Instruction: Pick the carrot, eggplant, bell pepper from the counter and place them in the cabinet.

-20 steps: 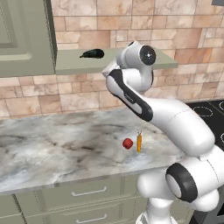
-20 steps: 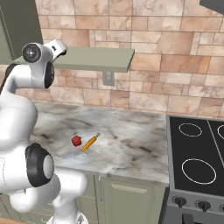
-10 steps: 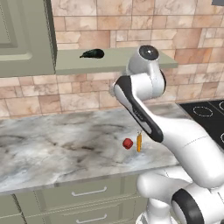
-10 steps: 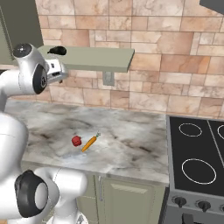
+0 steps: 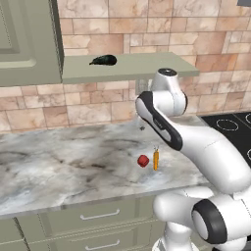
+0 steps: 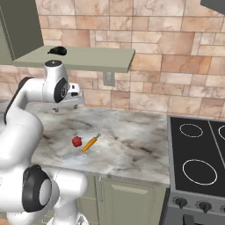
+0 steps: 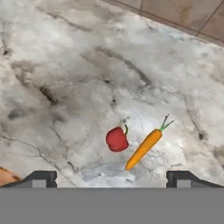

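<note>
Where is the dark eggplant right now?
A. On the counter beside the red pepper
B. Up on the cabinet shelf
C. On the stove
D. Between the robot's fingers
B: the eggplant lies on the cabinet shelf board, while the bell pepper and carrot sit on the counter below.

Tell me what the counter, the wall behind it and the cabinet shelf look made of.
Counter: polished stone, apparently marble, grey-white with dark veins. Wall: matte stone tiles in tan and pink, with pale grout lines. Cabinet shelf: flat grey-green board, probably painted wood, no grain visible.
</note>
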